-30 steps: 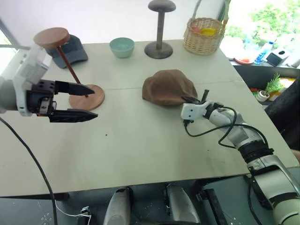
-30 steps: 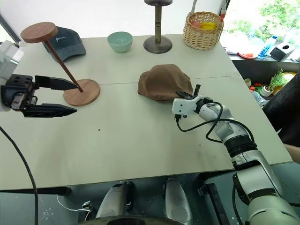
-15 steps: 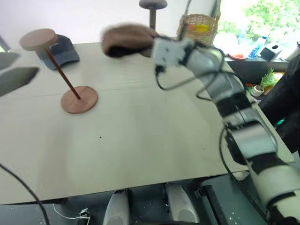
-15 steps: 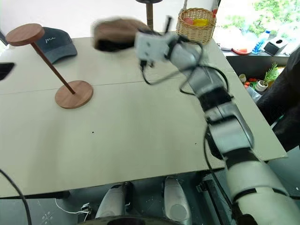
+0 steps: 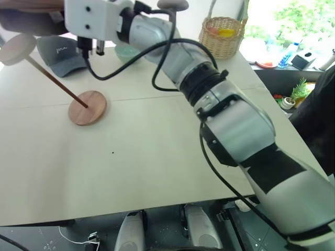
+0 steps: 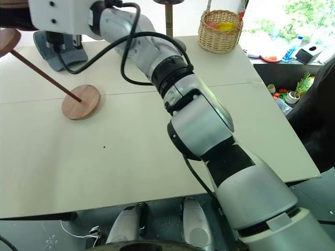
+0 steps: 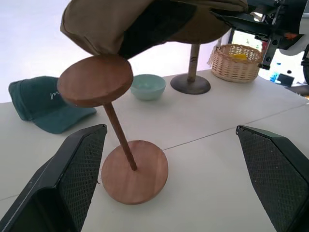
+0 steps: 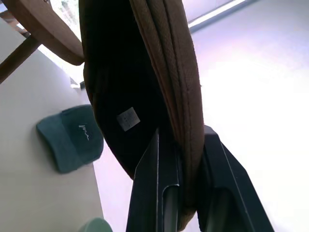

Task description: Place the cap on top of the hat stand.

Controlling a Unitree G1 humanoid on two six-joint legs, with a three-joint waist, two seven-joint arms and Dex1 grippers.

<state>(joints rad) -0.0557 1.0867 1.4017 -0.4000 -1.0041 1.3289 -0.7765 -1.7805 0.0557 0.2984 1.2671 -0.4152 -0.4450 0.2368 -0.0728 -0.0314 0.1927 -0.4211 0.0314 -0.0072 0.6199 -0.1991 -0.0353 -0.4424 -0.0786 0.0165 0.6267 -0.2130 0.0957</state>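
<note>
I had the right gripper (image 8: pixel 186 193) clamped on the rim of the cap (image 7: pixel 145 24), holding it in the air pressed against the round top of the hat stand (image 7: pixel 99 79), not yet resting on it. My left gripper (image 7: pixel 178 179) stood wide open and empty, facing the stand. The pale table (image 5: pixel 157 157) carried the stand's disc base, a blue baseball cap (image 5: pixel 62 52), a small green bowl (image 7: pixel 148 86), a dark grey stand (image 7: pixel 191 82) and a wicker basket (image 5: pixel 224 36). Bright window light and greenery showed to the right.
</note>
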